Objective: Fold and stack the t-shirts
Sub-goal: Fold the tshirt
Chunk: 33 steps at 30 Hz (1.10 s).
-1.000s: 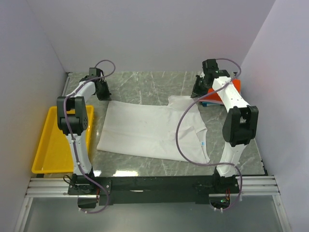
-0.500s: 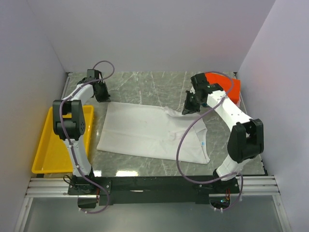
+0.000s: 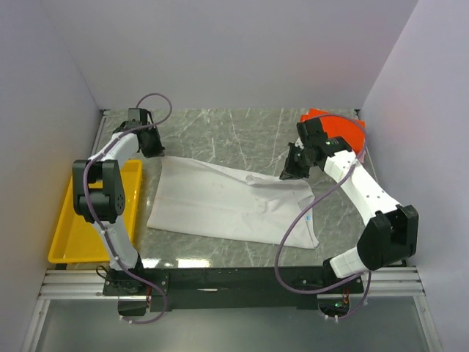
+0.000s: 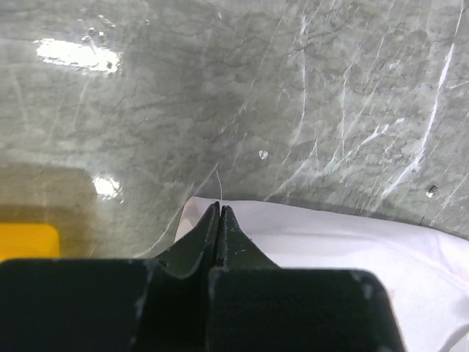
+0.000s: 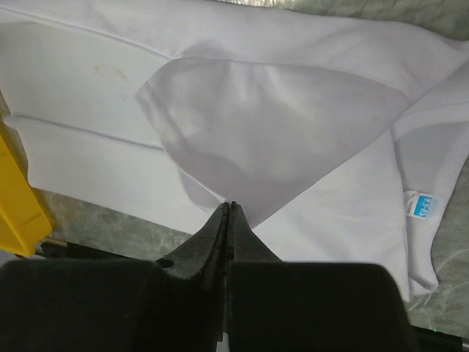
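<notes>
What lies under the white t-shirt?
Only the marble table shows around the edges of the white t-shirt. Whatever is directly beneath the cloth is covered and cannot be seen.

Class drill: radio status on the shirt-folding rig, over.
Left gripper shut on white t-shirt, far corner. Right gripper shut on lifted sleeve. Orange-red shirt, yellow tray off to sides.
</notes>
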{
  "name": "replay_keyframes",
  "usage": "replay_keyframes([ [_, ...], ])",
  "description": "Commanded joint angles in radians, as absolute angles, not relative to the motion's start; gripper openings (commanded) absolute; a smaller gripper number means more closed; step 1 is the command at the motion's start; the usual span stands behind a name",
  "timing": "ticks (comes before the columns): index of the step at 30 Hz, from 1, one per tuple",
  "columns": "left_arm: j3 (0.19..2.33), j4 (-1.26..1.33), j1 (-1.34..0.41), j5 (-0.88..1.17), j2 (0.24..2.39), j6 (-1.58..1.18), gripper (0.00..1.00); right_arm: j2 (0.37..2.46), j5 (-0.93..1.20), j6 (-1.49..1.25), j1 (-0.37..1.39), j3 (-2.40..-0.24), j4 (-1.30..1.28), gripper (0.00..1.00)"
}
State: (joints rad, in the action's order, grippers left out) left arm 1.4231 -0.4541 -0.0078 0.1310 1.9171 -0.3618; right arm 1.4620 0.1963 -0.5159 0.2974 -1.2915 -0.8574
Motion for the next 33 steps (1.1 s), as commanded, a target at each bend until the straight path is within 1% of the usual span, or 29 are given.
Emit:
replay_keyframes([
  [1,1.391,-0.452,-0.008,0.084,1.835,-0.337,0.0,1.393,0.193,-0.546,0.324,-1.256,-0.871,0.0],
  [16,1.192,-0.436,-0.008,0.003,1.646,-0.336,0.0,1.236,0.187,-0.615,0.376,-1.134,-0.891,0.0],
  [31,1.054,-0.423,-0.008,0.003,1.522,-0.35,0.0,1.123,0.181,-0.647,0.39,-1.037,-0.913,0.0],
  [33,1.042,-0.431,-0.008,-0.029,1.516,-0.35,0.0,1.112,0.183,-0.649,0.39,-1.02,-0.913,0.0],
])
